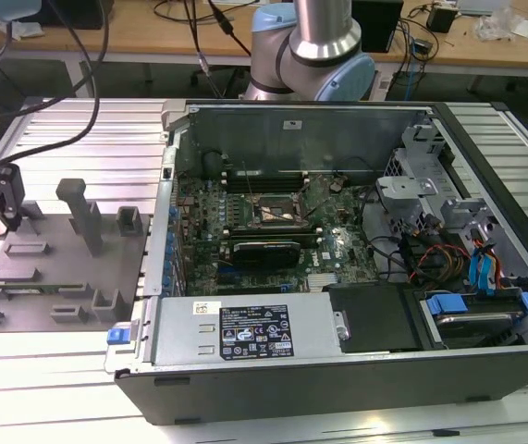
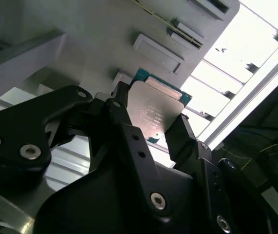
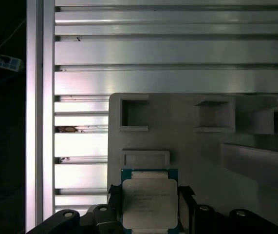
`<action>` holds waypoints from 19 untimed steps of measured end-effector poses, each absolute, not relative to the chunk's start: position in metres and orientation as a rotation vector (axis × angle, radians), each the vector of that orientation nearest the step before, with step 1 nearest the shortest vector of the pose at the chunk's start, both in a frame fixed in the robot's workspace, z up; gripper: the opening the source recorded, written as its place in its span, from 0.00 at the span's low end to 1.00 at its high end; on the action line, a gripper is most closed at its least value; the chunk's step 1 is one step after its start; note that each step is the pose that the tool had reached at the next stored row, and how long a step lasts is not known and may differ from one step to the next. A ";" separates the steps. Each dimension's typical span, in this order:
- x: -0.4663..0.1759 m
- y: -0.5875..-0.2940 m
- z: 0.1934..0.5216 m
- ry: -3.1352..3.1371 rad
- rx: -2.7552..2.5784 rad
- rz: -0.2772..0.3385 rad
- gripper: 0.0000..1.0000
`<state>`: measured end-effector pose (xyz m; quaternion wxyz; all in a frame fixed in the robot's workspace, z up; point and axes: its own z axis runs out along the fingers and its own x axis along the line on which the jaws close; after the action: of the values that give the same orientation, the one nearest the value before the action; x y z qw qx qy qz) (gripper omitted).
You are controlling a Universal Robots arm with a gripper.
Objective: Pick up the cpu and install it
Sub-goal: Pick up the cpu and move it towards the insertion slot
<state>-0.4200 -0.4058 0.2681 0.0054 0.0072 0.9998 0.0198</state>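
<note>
Mostly, the slotted aluminium table (image 1: 69,139) is taken up by an opened computer case (image 1: 337,370), set toward the edge at the exterior view's right. A grey fixture plate (image 1: 51,277) is laid near the opposite edge, and the gripper (image 1: 0,217) is seen over it. Its jaws are closed on two opposite sides of the cpu (image 2: 156,109), which is held at that plate. A silvery metal top with faint print is shown, bordered by a thin blue-green rim.
</note>
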 end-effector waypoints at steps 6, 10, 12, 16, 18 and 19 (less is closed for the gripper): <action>-0.420 -0.405 0.279 3.130 0.022 0.062 0.55; -0.420 -0.404 0.289 3.130 0.023 0.062 0.55; -0.420 -0.404 0.293 3.130 0.022 0.062 0.55; -0.420 -0.403 0.301 3.130 0.023 0.060 0.55; -0.420 -0.402 0.307 3.130 0.022 0.060 0.55; -0.420 -0.402 0.310 3.130 0.023 0.060 0.55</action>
<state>-0.4200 -0.4020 0.3096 0.0054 0.0072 0.9998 0.0191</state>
